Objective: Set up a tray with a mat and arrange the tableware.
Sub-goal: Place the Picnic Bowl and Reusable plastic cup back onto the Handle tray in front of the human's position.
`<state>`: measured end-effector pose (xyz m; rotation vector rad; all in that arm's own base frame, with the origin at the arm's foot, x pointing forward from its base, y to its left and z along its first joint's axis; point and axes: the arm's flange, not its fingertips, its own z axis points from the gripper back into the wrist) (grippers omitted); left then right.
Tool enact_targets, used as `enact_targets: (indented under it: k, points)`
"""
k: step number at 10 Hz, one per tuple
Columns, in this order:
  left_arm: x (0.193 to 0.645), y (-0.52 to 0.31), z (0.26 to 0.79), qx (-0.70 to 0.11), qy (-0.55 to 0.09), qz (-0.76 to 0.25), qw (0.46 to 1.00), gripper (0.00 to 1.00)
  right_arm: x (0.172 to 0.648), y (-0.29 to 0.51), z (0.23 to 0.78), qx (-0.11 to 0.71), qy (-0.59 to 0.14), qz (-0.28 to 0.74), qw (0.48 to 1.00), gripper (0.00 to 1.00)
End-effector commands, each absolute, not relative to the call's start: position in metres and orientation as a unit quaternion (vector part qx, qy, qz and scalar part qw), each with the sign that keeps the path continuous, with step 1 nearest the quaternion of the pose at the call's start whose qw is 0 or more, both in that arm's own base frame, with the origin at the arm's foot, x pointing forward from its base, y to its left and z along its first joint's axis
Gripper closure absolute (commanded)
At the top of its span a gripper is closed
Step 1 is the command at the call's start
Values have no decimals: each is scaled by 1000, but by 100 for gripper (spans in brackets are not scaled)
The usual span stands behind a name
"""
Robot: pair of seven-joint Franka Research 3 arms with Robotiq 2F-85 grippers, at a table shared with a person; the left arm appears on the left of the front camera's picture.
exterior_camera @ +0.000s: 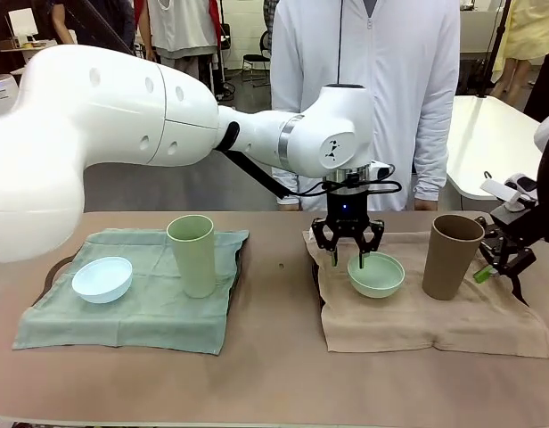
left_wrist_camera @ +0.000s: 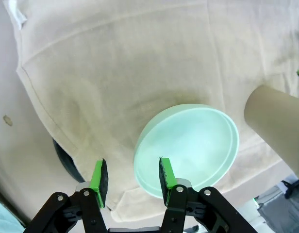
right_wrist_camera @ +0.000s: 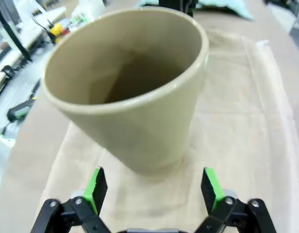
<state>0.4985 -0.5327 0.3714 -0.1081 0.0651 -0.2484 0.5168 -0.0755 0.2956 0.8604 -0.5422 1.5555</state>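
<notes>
Two mats: green mat (exterior_camera: 132,303) at the table's left end, tan mat (exterior_camera: 435,312) at its right end
Left gripper (exterior_camera: 348,254): fingers apart, straddling the left rim of the mint bowl (exterior_camera: 376,275); whether a pad touches the rim I cannot tell; nothing held
Mint bowl: on the tan mat, in its left half
Right gripper (exterior_camera: 488,267): fingers wide apart, just beside the tan tumbler (exterior_camera: 451,256), clear of it
Tan tumbler: upright on the tan mat, right of the mint bowl
Pale green tumbler (exterior_camera: 192,255): upright on the green mat, toward its right edge
White bowl (exterior_camera: 102,278): on the green mat, toward its left edge
Person (exterior_camera: 364,98): standing at the table's far edge
</notes>
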Motion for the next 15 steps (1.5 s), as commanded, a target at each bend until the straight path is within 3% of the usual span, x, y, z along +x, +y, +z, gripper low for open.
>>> enact_targets:
  k: [1, 3, 5, 7, 8, 10, 11, 15]
  points:
    - [493, -517, 388, -51, 41, -111, 992, 36, 502, -89, 311, 356, -203, 648, 641, 0]
    - [484, -494, 410, -56, 38, -110, 992, 36, 488, -117, 336, 360, -215, 606, 676, 0]
    - [454, -468, 468, -54, 13, -143, 988, 36, 452, -132, 389, 315, -196, 530, 762, 0]
    - [429, -452, 521, -52, -22, -238, 970, 36, 420, -129, 455, 264, -162, 432, 847, 0]
    - [417, -443, 540, -51, -29, -273, 960, 36, 404, -123, 483, 239, -139, 419, 865, 0]
    - [398, -426, 567, -32, -60, -293, 954, 36, 381, -106, 514, 193, -119, 422, 878, 0]
    - [413, -456, 565, -44, -34, -260, 964, 36, 403, -139, 498, 224, -170, 420, 863, 0]
    - [413, -456, 565, -44, -34, -260, 964, 36, 403, -139, 498, 224, -170, 420, 863, 0]
